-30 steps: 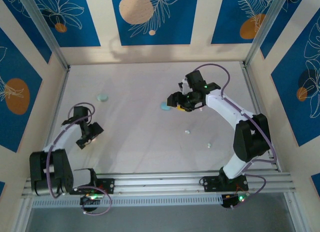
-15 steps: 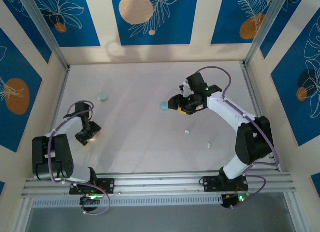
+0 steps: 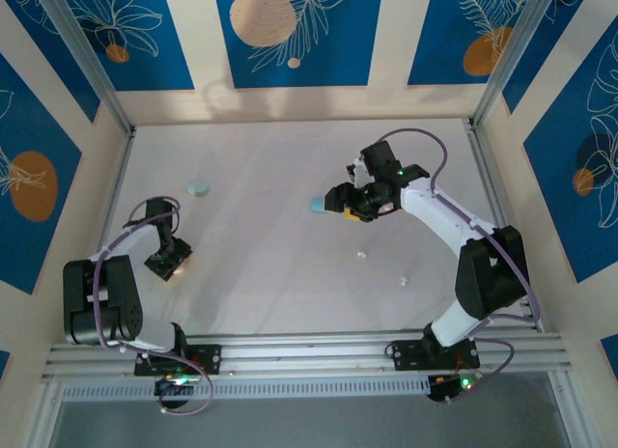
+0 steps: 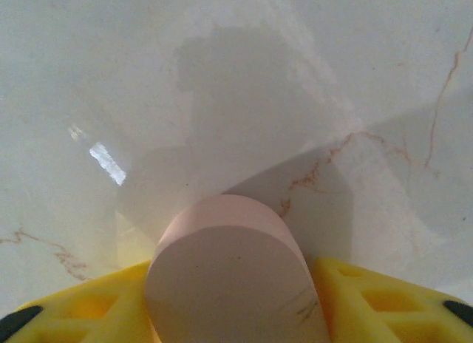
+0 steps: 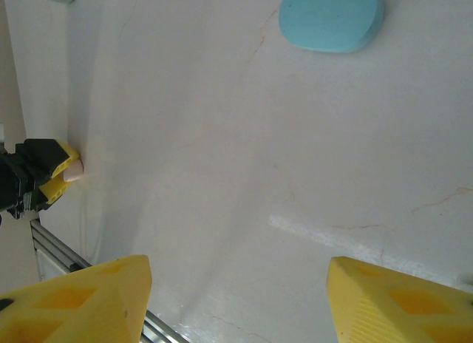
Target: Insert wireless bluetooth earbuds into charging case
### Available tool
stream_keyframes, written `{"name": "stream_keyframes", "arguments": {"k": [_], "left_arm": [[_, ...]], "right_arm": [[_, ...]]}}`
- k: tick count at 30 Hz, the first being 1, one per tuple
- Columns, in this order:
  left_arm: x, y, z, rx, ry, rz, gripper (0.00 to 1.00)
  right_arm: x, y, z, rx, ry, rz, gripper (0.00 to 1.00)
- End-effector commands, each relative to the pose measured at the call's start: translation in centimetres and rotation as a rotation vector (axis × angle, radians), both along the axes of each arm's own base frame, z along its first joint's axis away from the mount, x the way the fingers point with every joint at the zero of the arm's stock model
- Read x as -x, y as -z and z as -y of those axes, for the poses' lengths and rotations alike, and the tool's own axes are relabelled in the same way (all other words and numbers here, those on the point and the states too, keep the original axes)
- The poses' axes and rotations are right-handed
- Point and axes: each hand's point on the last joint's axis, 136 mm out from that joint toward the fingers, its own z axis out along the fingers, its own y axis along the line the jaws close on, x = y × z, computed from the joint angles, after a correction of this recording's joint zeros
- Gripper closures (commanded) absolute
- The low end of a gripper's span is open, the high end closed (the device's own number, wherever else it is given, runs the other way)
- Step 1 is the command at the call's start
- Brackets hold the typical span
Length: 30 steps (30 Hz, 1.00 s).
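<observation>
Nearest you, two earbuds (image 3: 361, 255) lie loose on the table (image 3: 270, 158) (too tiny to tell which way they point). Your left gripper (image 3: 166, 265), shifted slightly left since a second ago, is clamped on a pink case (image 4: 229, 276), which is plain in its wrist view and barely visible from above. Your right gripper (image 5: 236, 284) gapes wide and empty near the blue case (image 5: 330, 18).

The table (image 3: 261, 236) is a pale, glossy, marble-like surface with thin brown veins (image 4: 442, 84) and a bright patch of glare (image 4: 107, 163). Three walls close it in: the back wall (image 3: 290, 33), left wall (image 3: 39, 178) and right wall (image 3: 579, 158) carry blue panels with white leaf outlines and orange or peach discs (cream strips between them). Aluminium posts (image 3: 87, 67) stand in the far corners, and a ribbed aluminium rail (image 3: 309, 356) runs along the near edge.
</observation>
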Motion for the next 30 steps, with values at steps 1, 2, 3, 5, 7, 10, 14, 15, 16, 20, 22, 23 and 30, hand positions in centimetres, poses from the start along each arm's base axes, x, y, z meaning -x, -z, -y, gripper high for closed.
{"name": "stream_keyframes", "arguments": {"k": [1,2,3,5,7,10,14,15,16,20,22,23,30], "left_arm": [[-0.8,-1.0,0.8,0.044,0.012,0.043,0.51],[-0.8,-1.1,1.1,0.049,0.019,0.045,0.51],[-0.8,-1.4,1.5,0.049,0.031,0.053,0.52],[-0.8,-1.7,2.5,0.054,0.050,0.068,0.53],[-0.8,-2.0,4.0,0.070,0.068,0.081,0.53],[-1.1,-2.5,7.0,0.091,0.106,0.115,0.53],[-1.7,-2.9,12.6,0.125,0.182,0.141,0.53],[-1.8,-2.9,14.3,0.142,0.201,0.138,0.53],[-1.9,-3.0,16.0,0.152,0.224,0.138,0.53],[-1.7,-3.4,21.7,0.145,0.309,0.136,0.53],[-1.3,-2.9,24.3,0.178,0.330,0.119,0.53],[-1.1,-2.7,25.4,0.193,0.336,0.115,0.53],[-0.6,-2.3,29.9,0.196,0.382,0.102,0.54]], "right_arm": [[1.2,-0.7,0.1,-0.013,0.001,-0.016,0.36],[1.2,-0.6,0.1,-0.013,0.002,-0.017,0.36],[1.2,-0.6,0.1,-0.012,0.002,-0.018,0.36],[1.2,-0.5,0.1,-0.012,0.004,-0.019,0.36],[1.1,-0.5,0.1,-0.013,0.007,-0.021,0.36],[1.1,-0.3,0.1,-0.013,0.011,-0.025,0.36],[0.9,-0.4,0.6,-0.001,0.029,-0.012,0.36],[0.9,-0.5,0.7,0.002,0.036,-0.007,0.36],[0.8,-0.6,1.0,0.007,0.046,-0.002,0.36],[0.8,-0.7,2.2,0.024,0.087,0.014,0.36],[0.9,-0.7,2.9,0.027,0.110,0.021,0.36],[0.9,-0.7,3.2,0.026,0.119,0.021,0.36],[1.4,-0.6,5.2,0.036,0.171,0.034,0.36]]}}
